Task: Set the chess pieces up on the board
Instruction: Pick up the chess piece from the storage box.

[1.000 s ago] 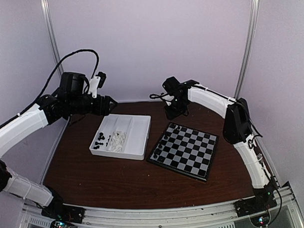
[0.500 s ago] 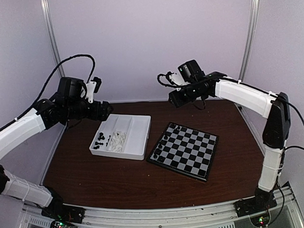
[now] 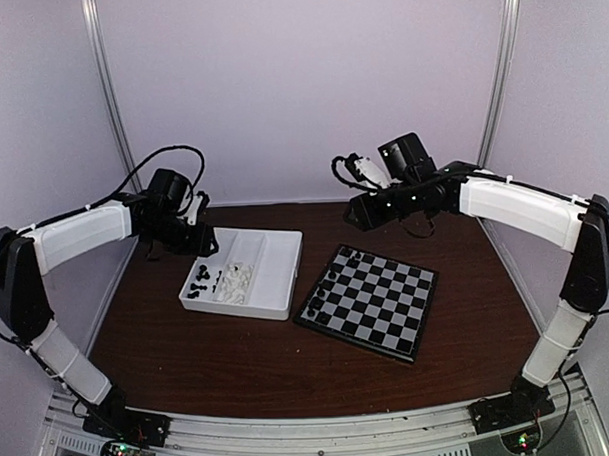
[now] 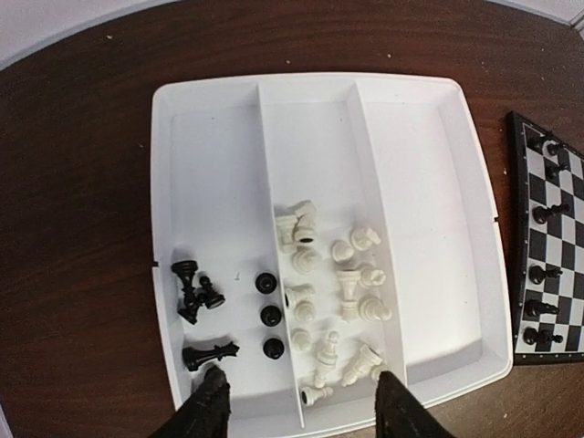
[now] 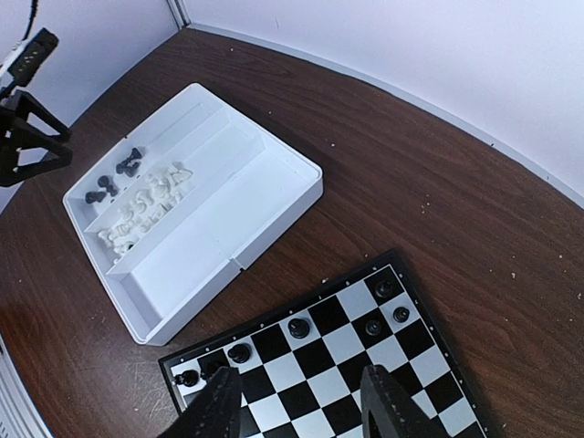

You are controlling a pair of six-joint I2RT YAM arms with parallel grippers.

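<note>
Well, my left gripper [image 4: 301,412] stands partly open, its two dark fingertips set apart at the bottom edge of the wrist view with nothing gripped between them. Directly under and ahead of it lies the white divided tray [image 4: 438,87]. The black chess pieces [image 4: 203,294] lie in the tray's compartment on the left of that view, just ahead of one fingertip, several of them toppled. The white chess pieces [image 4: 338,283] are heaped in the middle compartment, ahead of the gap between my tips. One small white piece lies right below that gap. The frame cuts my fingertips off, so I cannot tell whether either one touches the tray's rim.

My right gripper [image 5: 303,406] is likewise parted to a middling gap and holds nothing. It hangs above the chessboard [image 5: 356,365], which runs out of frame beneath my fingers. A few black chessmen [image 5: 297,327] stand on the squares just ahead of the tips, along the board's edges; they are too small for me to tell which pieces they are. The tray sits further ahead and to the left, near the board, with a strip of brown table [image 5: 411,164] between them.

From the left wrist, only a strip of the board shows at the right edge.
</note>
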